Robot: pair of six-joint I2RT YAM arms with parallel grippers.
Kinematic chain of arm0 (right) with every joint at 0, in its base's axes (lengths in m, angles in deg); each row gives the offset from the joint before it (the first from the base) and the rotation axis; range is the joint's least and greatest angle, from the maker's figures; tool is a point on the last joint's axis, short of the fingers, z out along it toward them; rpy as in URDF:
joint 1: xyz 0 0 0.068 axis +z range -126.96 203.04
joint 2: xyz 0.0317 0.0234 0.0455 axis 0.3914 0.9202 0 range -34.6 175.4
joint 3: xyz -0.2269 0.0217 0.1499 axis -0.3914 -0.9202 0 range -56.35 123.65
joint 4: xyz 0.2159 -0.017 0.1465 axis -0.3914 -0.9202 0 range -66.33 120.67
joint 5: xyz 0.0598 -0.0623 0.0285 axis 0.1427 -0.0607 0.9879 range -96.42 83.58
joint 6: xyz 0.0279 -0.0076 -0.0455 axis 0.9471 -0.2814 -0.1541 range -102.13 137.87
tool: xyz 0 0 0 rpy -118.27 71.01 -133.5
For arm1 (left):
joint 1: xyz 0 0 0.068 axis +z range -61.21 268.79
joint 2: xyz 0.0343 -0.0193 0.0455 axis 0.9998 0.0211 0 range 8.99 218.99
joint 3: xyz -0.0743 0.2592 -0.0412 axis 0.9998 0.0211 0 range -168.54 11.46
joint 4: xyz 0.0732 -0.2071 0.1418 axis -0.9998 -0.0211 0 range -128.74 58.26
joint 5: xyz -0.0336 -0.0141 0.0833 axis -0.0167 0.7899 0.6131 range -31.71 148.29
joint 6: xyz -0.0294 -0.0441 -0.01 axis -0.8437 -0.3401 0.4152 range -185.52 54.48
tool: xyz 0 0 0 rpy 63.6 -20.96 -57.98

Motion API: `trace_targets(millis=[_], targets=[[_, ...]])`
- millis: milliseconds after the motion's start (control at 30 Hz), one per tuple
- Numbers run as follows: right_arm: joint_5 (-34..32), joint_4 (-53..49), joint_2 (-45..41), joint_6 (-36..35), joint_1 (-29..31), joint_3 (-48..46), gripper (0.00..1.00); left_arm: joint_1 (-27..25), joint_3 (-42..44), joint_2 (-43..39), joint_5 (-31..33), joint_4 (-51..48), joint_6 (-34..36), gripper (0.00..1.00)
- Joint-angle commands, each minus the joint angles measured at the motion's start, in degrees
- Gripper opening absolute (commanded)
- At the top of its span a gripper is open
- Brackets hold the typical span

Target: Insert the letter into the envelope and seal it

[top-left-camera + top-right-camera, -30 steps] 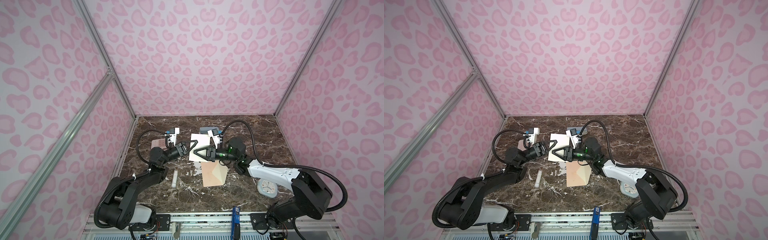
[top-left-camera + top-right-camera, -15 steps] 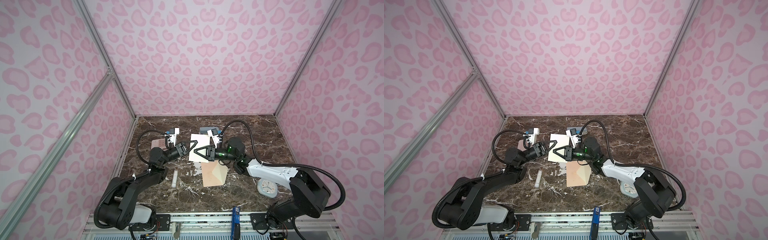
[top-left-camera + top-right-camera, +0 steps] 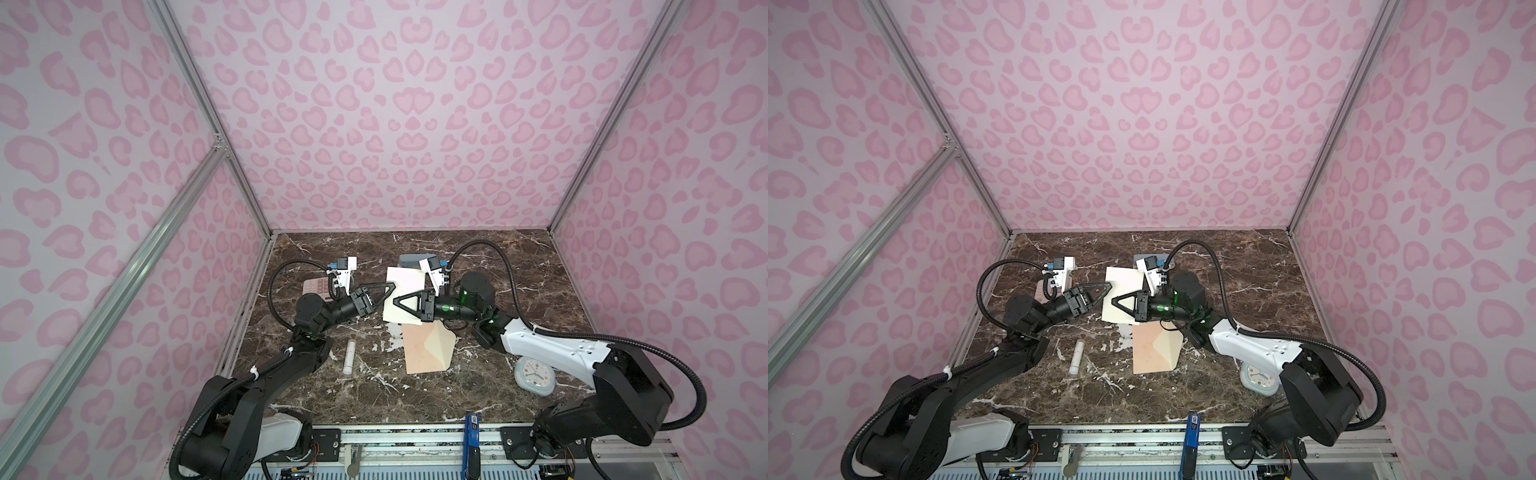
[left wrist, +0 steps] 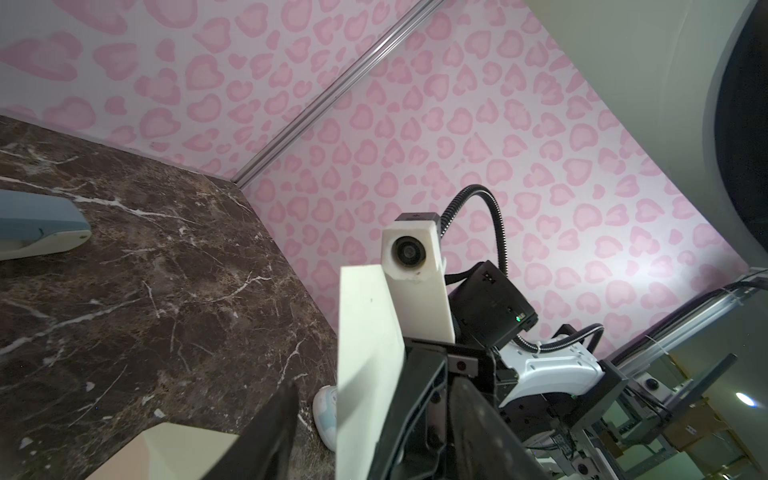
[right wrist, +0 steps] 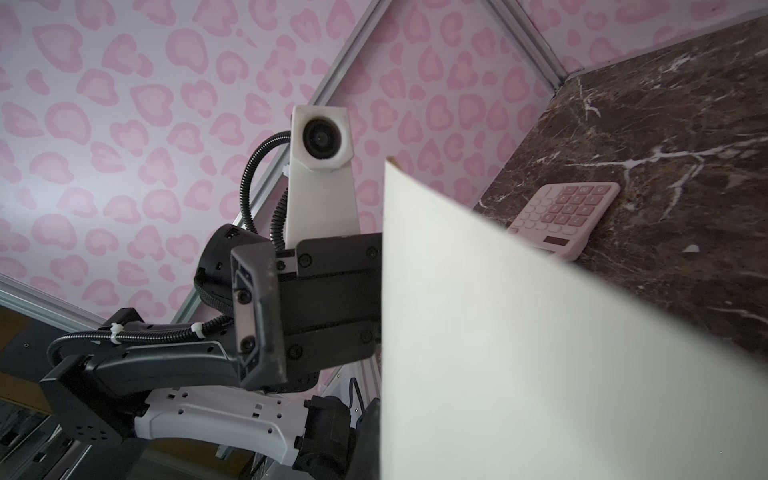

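The letter (image 3: 405, 291) (image 3: 1121, 291) hangs upright in the air over the middle of the table, showing its plain cream back. My right gripper (image 3: 397, 300) (image 5: 380, 440) is shut on its edge; the sheet (image 5: 540, 332) fills much of the right wrist view. My left gripper (image 3: 390, 286) (image 4: 374, 428) faces it from the left, open, with the letter (image 4: 365, 353) standing between its spread fingers (image 4: 274, 428). The peach envelope (image 3: 419, 349) (image 3: 1150, 349) lies flat on the marble below, its paler pointed flap folded open.
A pink calculator (image 3: 316, 286) (image 5: 565, 216) lies at the back left. A white tube (image 3: 350, 356) rests left of the envelope, and a pale blue clock (image 3: 535, 375) sits front right. A grey-blue object (image 3: 413, 259) is behind the letter.
My right gripper has closed on the letter and my left gripper has opened, letting go of it. Both arms have stayed almost in place.
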Motion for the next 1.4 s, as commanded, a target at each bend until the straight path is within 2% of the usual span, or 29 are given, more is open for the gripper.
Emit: trace_targets(millis=[0,67,167,267,367,567,1067,1367], targets=[[-3.67,-10.9,-3.31,-8.35,-1.01,-0.17,0.0,-0.14,-3.02,-5.04,7.16,-20.29,12.18,0.69],[-6.42,-17.65,-6.06,-12.74,-2.24,-0.68,0.0,-0.4,-6.22,-8.12,12.28,-34.35,18.27,0.7],[-10.77,-25.64,-9.26,-17.79,-4.27,-2.17,0.0,-1.13,-10.4,-10.24,18.65,-50.12,24.36,0.7],[-14.18,-31.06,-11.2,-20.31,-6.39,-4.26,0.0,-2.44,-12.35,-10.5,22.68,-58.58,27.03,0.68],[-19.11,-37.28,-11.8,-22.95,-6.6,-4.96,0.0,-5.69,-12.54,-9.86,26.01,-62.41,28.12,0.68],[-24.94,-41.94,-11.95,-24.75,-6.58,-7.62,0.0,-12.28,-11.27,-4.95,30.0,-63.48,27.18,0.66],[-26.48,-39.87,-9.2,-24.82,-6.63,-12.01,0.0,-20.93,-13.2,8.17,33.93,-60.02,20.37,0.6],[-28.35,-37.48,-4.04,-25.05,-4.29,-11.79,0.0,-23.71,-14.71,16.66,32.65,-56.78,16.91,0.55]])
